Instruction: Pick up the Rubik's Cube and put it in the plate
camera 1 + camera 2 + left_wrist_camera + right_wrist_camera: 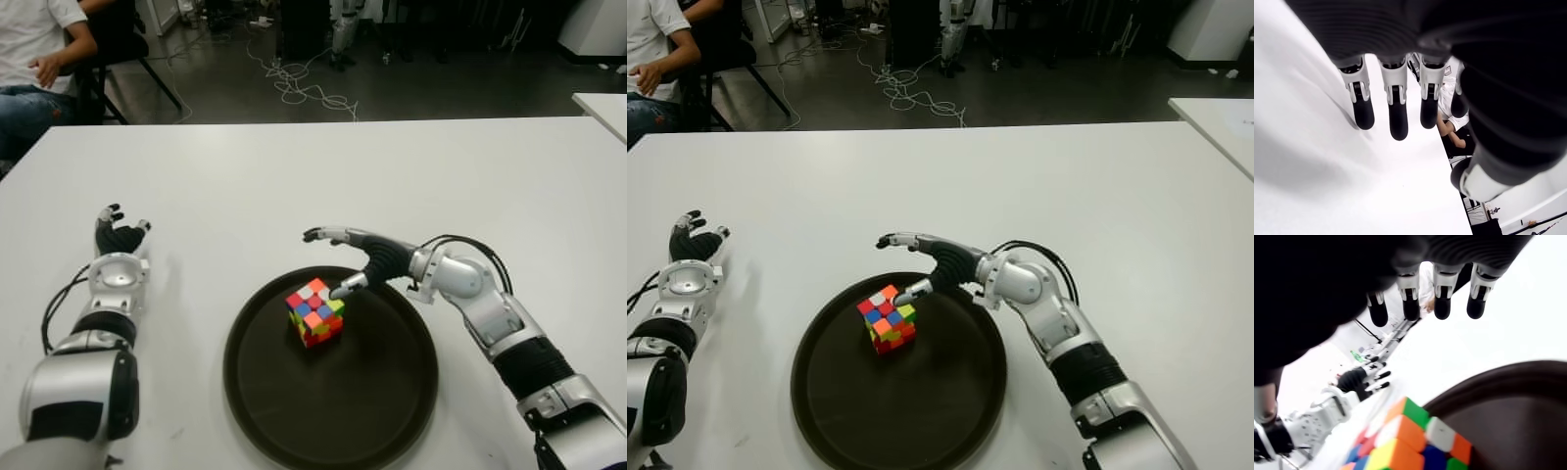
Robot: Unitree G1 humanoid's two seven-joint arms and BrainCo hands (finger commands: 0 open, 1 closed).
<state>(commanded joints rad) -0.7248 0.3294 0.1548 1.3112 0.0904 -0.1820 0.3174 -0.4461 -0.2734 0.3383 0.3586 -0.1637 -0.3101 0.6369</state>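
1. Rubik's Cube (315, 312): sits inside dark plate (392, 411), left of ctr, flat on one face.
2. R hand (358, 261): over plate's far rim, fingers (1442, 306) extended, apart, holding nothing; thumb tip just beside cube.
3. L hand (120, 235): shows on white bench (294, 176), well left of plate; fingers relaxed, empty.

The surface (294, 176) looks smooth, matt white. The plate (392, 411) is dark with a dull satin sheen, and the cube (314, 311) is glossy coloured plastic. Each hand, left (120, 235) and right (367, 259), shows ribbed black rubbery skin, with silvery metal-looking wrist shells.
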